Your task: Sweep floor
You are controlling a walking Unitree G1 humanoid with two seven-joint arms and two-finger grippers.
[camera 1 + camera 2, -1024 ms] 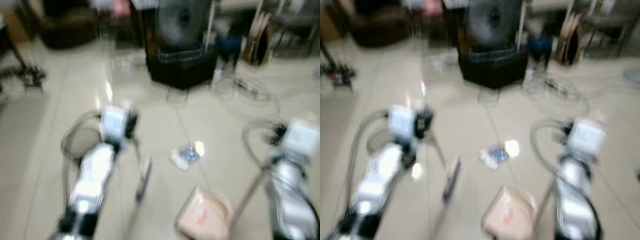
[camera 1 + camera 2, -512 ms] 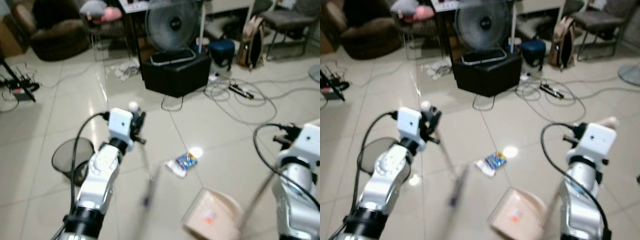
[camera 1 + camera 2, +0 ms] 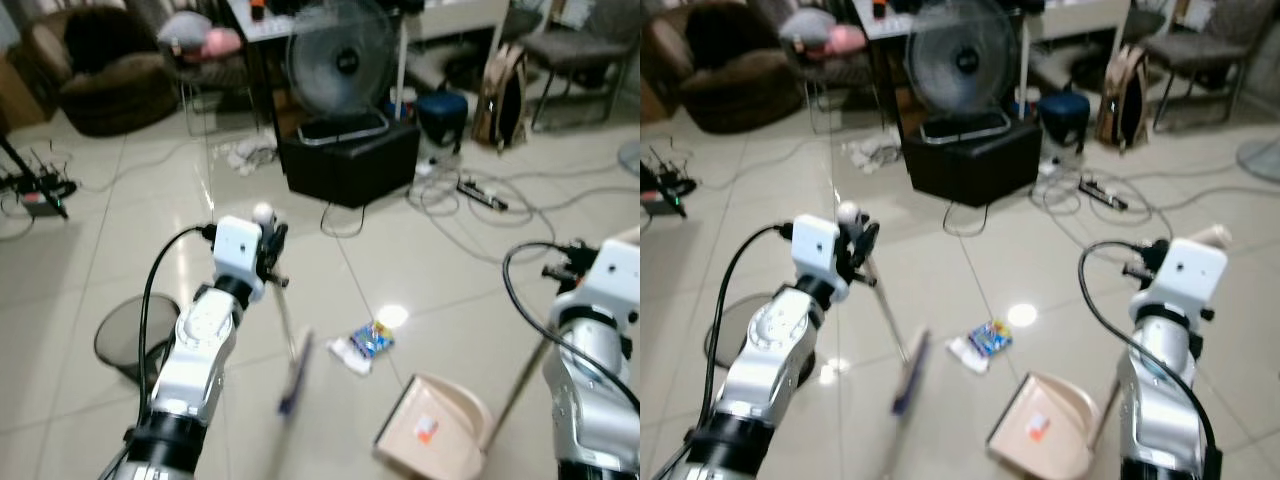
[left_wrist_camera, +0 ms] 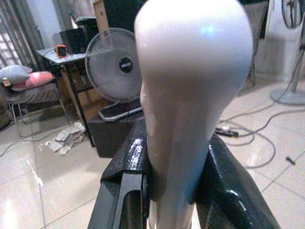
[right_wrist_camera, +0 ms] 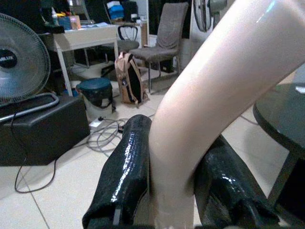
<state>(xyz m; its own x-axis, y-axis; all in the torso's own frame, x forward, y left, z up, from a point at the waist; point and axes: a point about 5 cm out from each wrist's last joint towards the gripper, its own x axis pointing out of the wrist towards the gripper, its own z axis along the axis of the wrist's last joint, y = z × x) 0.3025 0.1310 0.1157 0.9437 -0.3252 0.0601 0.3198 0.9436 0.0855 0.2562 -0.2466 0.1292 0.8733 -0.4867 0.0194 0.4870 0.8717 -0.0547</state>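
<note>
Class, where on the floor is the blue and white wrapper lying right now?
In the left eye view the wrapper lies on the tiled floor between the two arms, just beyond the dustpan and to the right of the broom head.

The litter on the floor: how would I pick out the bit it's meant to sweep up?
Start at the big fan on its black box, then come toward the robot across the pale tiles. Between the broom head and the beige dustpan lies a small crumpled wrapper, white with a blue printed patch, the only loose scrap there.

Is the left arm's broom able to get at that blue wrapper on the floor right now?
Probably yes: the broom in the left gripper has its head just beside the wrapper, with bare tile between.
</note>
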